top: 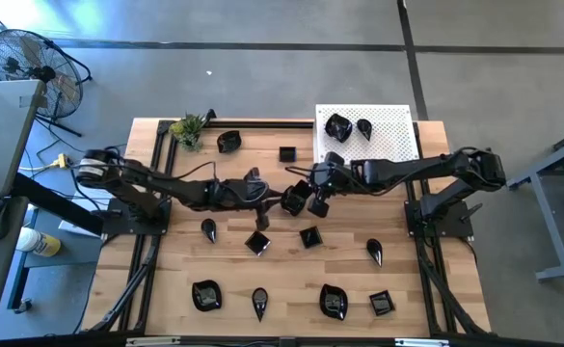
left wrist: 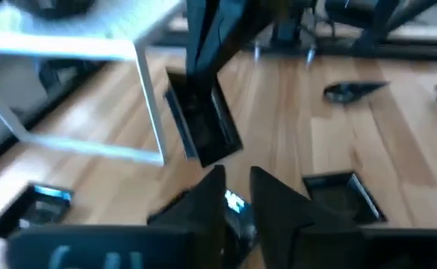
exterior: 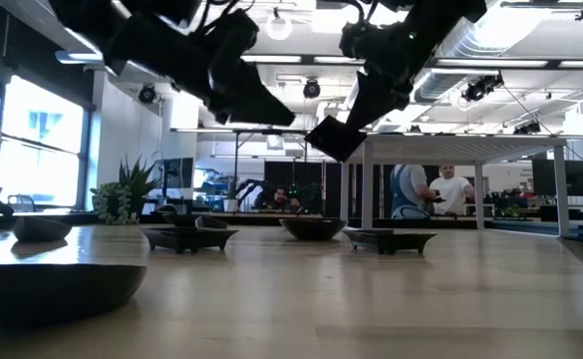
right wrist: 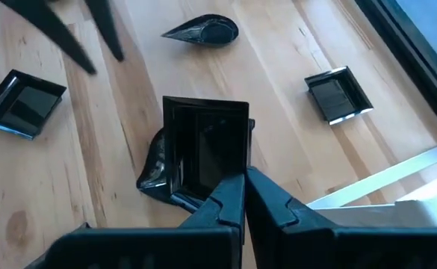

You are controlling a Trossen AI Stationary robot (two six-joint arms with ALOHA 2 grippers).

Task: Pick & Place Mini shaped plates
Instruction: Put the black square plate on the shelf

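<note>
My right gripper [right wrist: 242, 196] is shut on a glossy black square plate [right wrist: 207, 142] over the table's middle, also seen as the square plate [top: 294, 200]. A wavy-edged plate [right wrist: 152, 175] lies flat on the wood just beneath it. My left gripper [left wrist: 238, 200] stands open a short way to the table's left of the held plate [left wrist: 203, 123], with nothing between its fingers. Several more black plates lie flat around the table, among them a teardrop plate [right wrist: 203, 31] and a square plate [right wrist: 338, 96]. My right gripper pinches one side of the square plate's rim [right wrist: 229, 175] between its two fingers. The fingers slant down from the table's right. The plate hangs below them, tilted and lifted clear of the wood [exterior: 333, 138].
A white perforated platform [top: 392, 135] at the far right carries two plates [top: 337, 125]. A small green plant [top: 187, 128] stands at the far left. More plates lie along the near edge [top: 205, 295]. People sit in the room beyond the table [exterior: 450, 189].
</note>
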